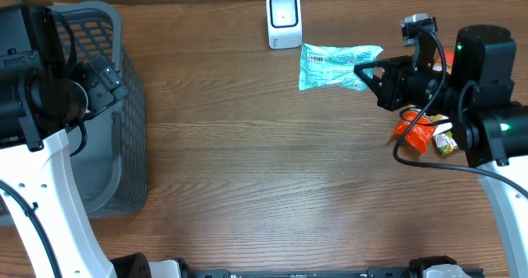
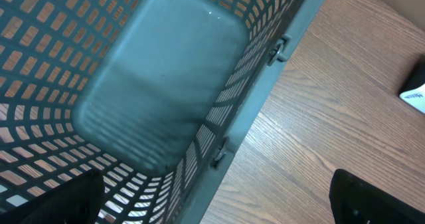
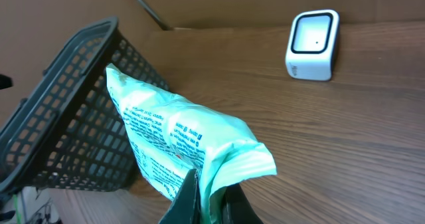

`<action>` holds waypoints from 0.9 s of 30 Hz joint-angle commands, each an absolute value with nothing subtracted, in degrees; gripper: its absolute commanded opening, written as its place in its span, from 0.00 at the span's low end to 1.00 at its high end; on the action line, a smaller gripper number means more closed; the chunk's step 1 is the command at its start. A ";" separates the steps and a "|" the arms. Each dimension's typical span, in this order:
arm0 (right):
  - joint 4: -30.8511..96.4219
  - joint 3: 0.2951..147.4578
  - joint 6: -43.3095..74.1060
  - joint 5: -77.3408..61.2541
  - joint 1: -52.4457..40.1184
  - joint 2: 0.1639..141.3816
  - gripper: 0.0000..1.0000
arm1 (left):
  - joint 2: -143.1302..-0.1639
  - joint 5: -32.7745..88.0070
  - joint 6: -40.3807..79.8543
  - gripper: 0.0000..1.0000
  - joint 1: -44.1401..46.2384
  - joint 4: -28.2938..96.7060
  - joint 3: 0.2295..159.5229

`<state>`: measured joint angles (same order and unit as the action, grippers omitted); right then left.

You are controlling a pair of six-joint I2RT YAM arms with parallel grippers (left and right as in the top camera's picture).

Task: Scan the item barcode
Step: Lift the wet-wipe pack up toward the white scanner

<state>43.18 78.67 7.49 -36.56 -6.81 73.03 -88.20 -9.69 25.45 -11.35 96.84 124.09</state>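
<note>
My left pincer (image 2: 216,207) hangs wide open and empty over the basket (image 2: 166,84). The scanner (image 1: 284,20) stands ahead of my right pincer (image 1: 367,72), just past the far end of the bag (image 1: 334,66). That pincer is clamped tight on one crumpled end of the bag, holding it off the desk. The thin grip worries me: the bag could sag, twist or slip free. Its print faces upward, so I judge the barcode may miss the scanner's window.
</note>
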 commanded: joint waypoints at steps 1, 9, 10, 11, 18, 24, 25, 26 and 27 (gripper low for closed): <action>42.70 79.46 9.32 -33.08 -7.35 73.34 0.04 | -88.40 -10.48 24.82 1.00 -11.62 96.79 124.11; 34.70 79.48 11.70 4.67 -21.10 75.40 0.04 | -88.40 -10.48 24.82 1.00 -11.62 96.79 124.11; 31.97 79.48 10.13 13.08 -23.83 75.99 0.04 | -88.40 -10.48 24.82 1.00 -11.62 96.79 124.11; 28.71 79.48 7.75 20.99 -26.37 76.97 0.04 | -88.40 -10.48 24.82 1.00 -11.62 96.79 124.11; 0.73 79.48 -20.80 48.66 -35.68 91.42 0.04 | -88.40 -10.48 24.82 0.99 -11.62 96.79 124.11; -13.69 79.48 -46.28 48.80 -35.68 103.85 0.04 | -88.40 -10.48 24.82 0.99 -11.62 96.79 124.11; -16.43 79.48 -48.21 48.80 -35.68 105.45 0.04 | -88.40 -10.48 24.82 1.00 -11.62 96.79 124.11; -18.94 79.48 -49.63 48.77 -35.66 106.72 0.04 | -88.40 -10.48 24.84 1.00 -11.62 96.79 124.11; -21.47 79.48 -51.22 48.27 -35.66 108.03 0.04 | -88.40 -10.48 24.84 0.99 -11.62 96.79 124.11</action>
